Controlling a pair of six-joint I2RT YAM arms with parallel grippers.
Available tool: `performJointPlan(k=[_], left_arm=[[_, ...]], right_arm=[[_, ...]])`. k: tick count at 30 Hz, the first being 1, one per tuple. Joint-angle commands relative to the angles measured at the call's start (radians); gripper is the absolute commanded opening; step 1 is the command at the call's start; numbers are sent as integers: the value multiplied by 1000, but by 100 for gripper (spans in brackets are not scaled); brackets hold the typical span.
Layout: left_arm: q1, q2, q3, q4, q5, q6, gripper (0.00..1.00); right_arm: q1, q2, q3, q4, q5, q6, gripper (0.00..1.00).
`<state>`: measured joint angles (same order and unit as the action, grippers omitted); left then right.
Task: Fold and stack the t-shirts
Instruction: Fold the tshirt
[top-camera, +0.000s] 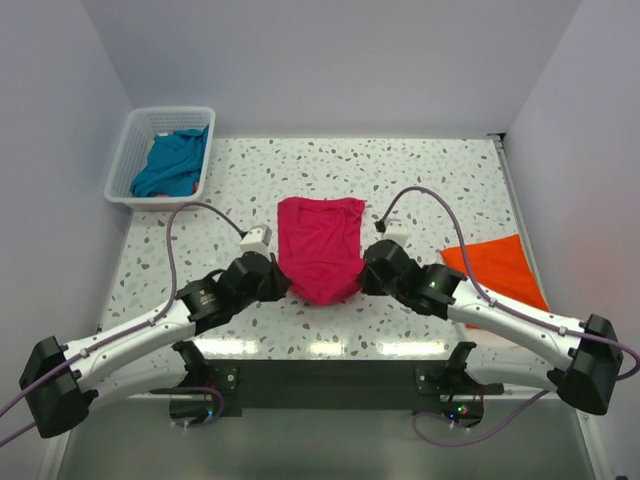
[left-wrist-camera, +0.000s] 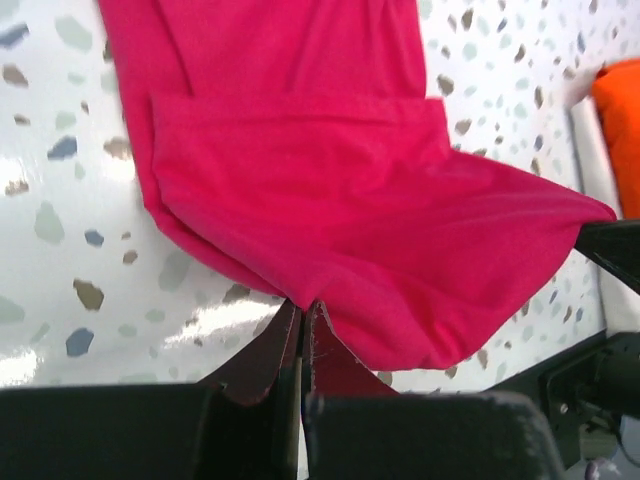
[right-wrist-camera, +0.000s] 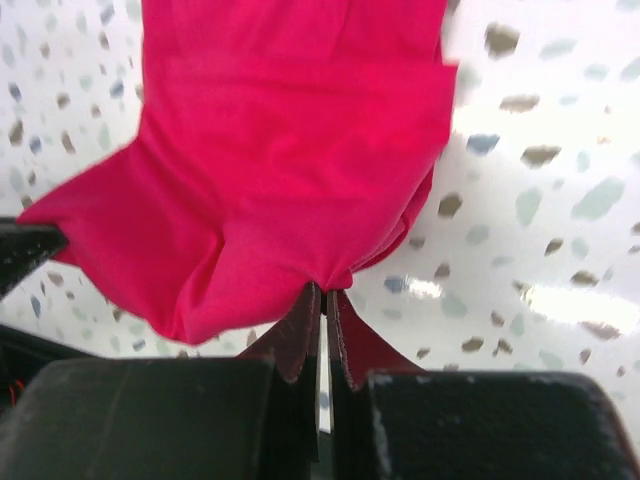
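I see pink shirt lying in middle of table, near end bunched up toward me. My left gripper is pinched tight on near-left corner of it. My right gripper is pinched tight on near-right corner. I hold both corners so bottom edge comes up even; I think next step is folding it over far half. Far edge lies straight, with bare table beyond. Watch orange shirt close on right side; it could snag. Last, blue shirt sits in basket at far-left corner, well out of way.
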<state>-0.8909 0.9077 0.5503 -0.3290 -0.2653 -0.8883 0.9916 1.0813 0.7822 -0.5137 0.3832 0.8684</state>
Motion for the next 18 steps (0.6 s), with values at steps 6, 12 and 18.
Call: performJointPlan(k=[6, 12, 18], left_arm=[[220, 144, 203, 175, 57, 140, 0], [338, 286, 304, 261, 109, 175, 0], [455, 443, 402, 363, 201, 183, 0]], right_arm=[[-231, 124, 234, 10, -47, -209, 0], [-373, 287, 360, 70, -148, -270, 0], [-461, 474, 521, 115, -239, -311, 0]])
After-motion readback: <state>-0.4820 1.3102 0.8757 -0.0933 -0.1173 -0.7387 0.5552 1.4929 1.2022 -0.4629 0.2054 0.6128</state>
